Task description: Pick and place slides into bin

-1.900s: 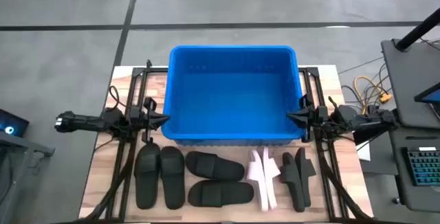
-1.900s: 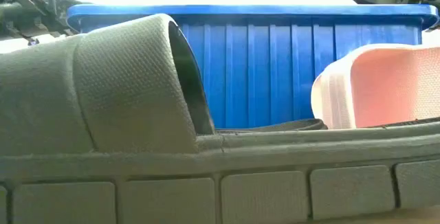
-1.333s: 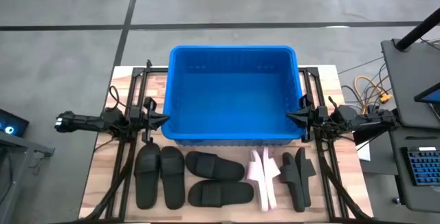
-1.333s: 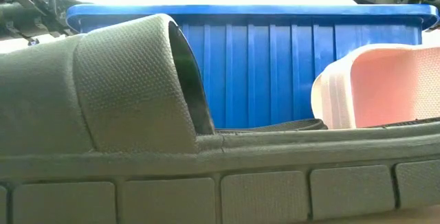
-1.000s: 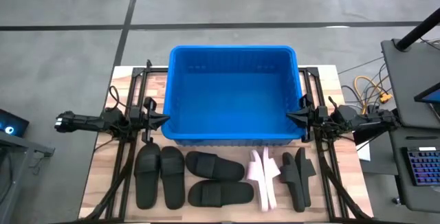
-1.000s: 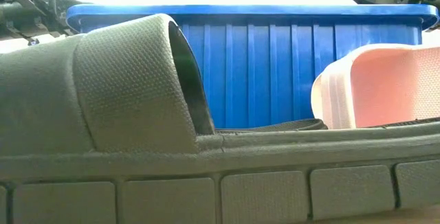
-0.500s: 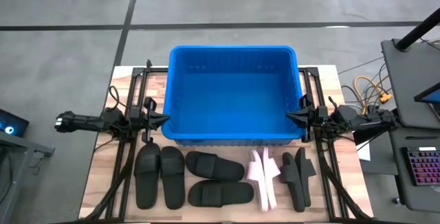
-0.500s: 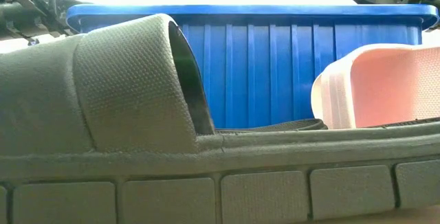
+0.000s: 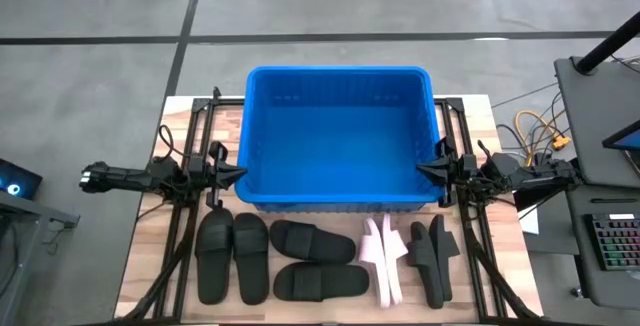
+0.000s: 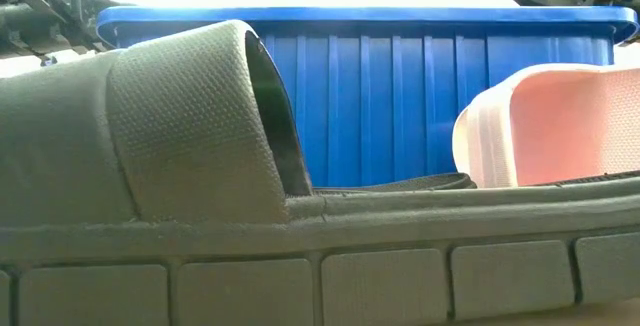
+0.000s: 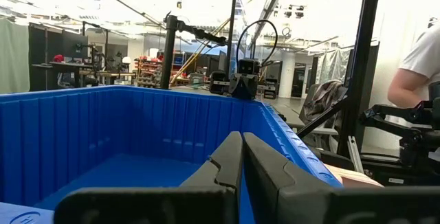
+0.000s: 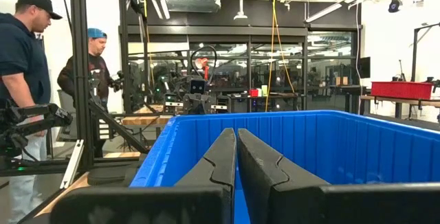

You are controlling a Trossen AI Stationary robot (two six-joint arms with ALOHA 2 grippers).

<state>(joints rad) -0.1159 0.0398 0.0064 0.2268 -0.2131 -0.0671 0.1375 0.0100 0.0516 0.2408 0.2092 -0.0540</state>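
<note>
The blue bin [image 9: 340, 136] stands at the table's middle, empty inside. In front of it lie several slides on the table: two black ones side by side [image 9: 232, 256], two black ones lying crosswise [image 9: 312, 261], a pale pink pair on edge [image 9: 381, 256], and a black pair on edge [image 9: 432, 256]. My left gripper [image 9: 240, 174] is shut and empty at the bin's left wall; its fingers [image 11: 240, 162] point over the rim. My right gripper [image 9: 422, 170] is shut and empty at the bin's right wall; its fingers [image 12: 236, 157] point over the rim.
A black slide [image 10: 200, 166] fills the low view, with the pink slide [image 10: 560, 126] and the bin's ribbed wall [image 10: 400, 96] behind. Black frame rails [image 9: 185, 226] run along both table sides. A desk with a keyboard [image 9: 610, 246] stands right. People [image 12: 27, 59] stand beyond the table.
</note>
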